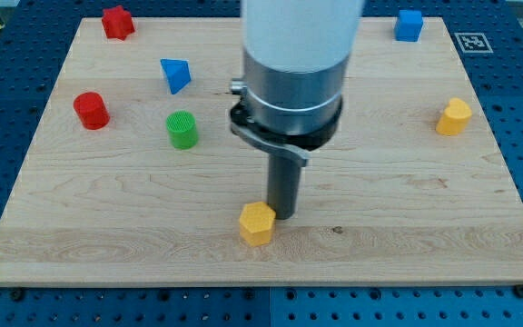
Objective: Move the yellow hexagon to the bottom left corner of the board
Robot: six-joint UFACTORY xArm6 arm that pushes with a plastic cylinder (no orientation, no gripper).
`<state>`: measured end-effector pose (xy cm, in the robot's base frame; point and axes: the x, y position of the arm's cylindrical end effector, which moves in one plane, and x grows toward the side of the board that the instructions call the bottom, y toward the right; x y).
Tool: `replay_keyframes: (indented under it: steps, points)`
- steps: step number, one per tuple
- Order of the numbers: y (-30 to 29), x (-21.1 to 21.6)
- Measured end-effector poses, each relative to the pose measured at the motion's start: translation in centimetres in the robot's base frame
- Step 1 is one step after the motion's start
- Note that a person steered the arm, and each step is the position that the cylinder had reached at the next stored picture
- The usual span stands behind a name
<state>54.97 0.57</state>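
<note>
The yellow hexagon (pixel 256 222) lies on the wooden board (pixel 134 227), a little left of centre near the view's bottom edge. My tip (pixel 284 214) rests on the board just right of the hexagon and slightly above it, touching or nearly touching its upper right side. The arm's grey and white body hangs above the tip and hides the board's middle top.
A red star (pixel 117 22) sits at the top left, a blue triangle (pixel 176 74) right of it, a red cylinder (pixel 90 110) and a green cylinder (pixel 182 129) at the left. A blue cube (pixel 409 24) is at the top right, another yellow block (pixel 454 116) at the right.
</note>
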Motion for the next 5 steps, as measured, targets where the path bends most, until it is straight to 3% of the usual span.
replay_keyframes:
  steps: [2,5]
  points:
    - [-0.7,2.0]
    - [-4.3,0.7]
